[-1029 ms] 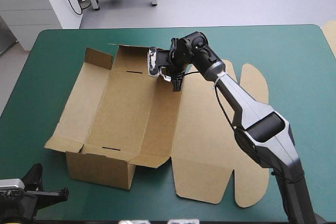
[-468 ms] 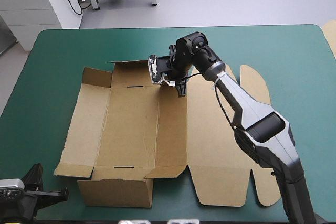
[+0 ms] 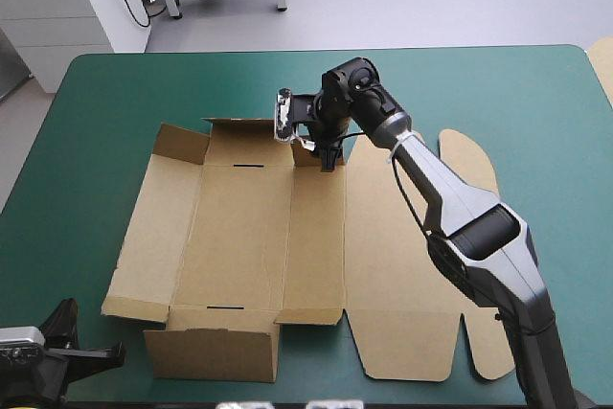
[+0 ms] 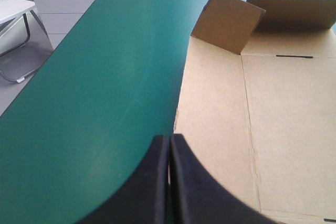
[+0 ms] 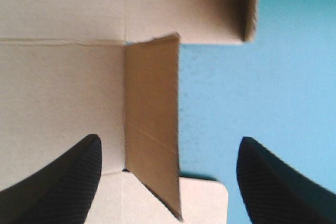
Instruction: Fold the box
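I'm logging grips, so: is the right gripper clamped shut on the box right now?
No, the right gripper is open, its fingers wide apart, with a raised flap of the box in the gap.

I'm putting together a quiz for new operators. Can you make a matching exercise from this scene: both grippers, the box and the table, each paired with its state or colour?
Things:
1. left gripper
2. right gripper
3. box
4. table

States:
a. teal-green cover
b. open
c. brown, near wall raised
d. shut

Pairs: 1-d, 2-b, 3-c, 4-a
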Robot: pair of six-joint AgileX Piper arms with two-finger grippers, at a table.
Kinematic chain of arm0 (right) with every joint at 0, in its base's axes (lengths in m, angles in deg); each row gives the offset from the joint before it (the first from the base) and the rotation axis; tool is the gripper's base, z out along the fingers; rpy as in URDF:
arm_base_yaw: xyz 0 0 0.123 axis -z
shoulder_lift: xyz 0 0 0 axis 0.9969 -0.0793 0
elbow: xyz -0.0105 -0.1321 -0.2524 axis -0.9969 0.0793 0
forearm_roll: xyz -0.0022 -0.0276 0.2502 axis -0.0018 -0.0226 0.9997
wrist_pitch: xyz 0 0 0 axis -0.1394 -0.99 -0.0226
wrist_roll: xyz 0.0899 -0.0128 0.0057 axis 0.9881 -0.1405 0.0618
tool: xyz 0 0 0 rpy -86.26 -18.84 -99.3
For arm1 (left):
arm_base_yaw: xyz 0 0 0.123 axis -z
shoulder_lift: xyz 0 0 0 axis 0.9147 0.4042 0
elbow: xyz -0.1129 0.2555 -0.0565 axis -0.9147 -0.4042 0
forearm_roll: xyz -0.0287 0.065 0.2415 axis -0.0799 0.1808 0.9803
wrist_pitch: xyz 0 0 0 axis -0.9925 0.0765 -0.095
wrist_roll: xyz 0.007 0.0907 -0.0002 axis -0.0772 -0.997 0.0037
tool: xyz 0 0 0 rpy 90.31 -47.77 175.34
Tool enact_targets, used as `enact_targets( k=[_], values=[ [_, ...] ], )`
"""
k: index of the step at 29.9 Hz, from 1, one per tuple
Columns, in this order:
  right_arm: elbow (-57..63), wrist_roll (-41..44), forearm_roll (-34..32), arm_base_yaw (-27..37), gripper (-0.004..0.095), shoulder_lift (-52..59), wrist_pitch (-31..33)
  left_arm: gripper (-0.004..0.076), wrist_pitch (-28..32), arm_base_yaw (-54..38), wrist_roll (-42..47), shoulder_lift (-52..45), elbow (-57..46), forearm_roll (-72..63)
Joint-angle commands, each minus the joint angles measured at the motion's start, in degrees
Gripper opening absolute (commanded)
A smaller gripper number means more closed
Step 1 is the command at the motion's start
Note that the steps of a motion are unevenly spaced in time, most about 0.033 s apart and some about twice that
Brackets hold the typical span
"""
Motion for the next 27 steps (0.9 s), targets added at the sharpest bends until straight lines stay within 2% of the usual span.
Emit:
enact_targets(
  k=[1,3,5,6,8,9,15,19,22,27],
  values=[
    [-2.01,10.1,-6.03,-0.01,0.0696,4.95,-1.33,-0.0008,4.29,-0.11,0.43,-0.39,1.16,-0.12],
    [-2.01,16.05,-8.57,-0.01,0.0589,5.52,-0.95,-0.0008,4.29,-0.11,0.43,-0.39,1.16,-0.12],
    [-2.01,23.14,-11.32,-0.01,0.0428,5.62,-0.8,-0.0008,4.29,-0.11,0.43,-0.39,1.16,-0.12],
    [-2.01,27.95,-12.72,-0.01,0.0301,5.62,-0.32,-0.0008,4.29,-0.11,0.43,-0.39,1.16,-0.12],
    [-2.01,33.3,-14.38,-0.01,0.0117,5.62,1.11,-0.0008,4.29,-0.11,0.43,-0.39,1.16,-0.12],
    [-2.01,36.8,-14.95,-0.01,-0.0017,5.62,1.67,-0.0008,4.29,-0.11,0.43,-0.39,1.16,-0.12],
    [-2.01,52.84,-14.91,0.1,-0.0021,7.2,1.67,-0.0008,4.29,-0.11,0.43,-0.39,1.16,-0.12],
    [-1.87,57.29,-12.99,0.1,-0.0021,9.59,1.67,-0.0008,4.29,-0.11,0.43,1.14,1.89,0.11],
    [-1.5,57.66,-10.57,0.1,-0.0021,11.76,1.67,-0.0008,3.99,-0.11,0.43,6.39,4.39,1.48],
    [1.25,59.01,-7.42,0.1,-0.0021,15.58,1.8,-0.0008,-0.48,-0.11,0.43,22.88,14.07,6.63]
  ],
)
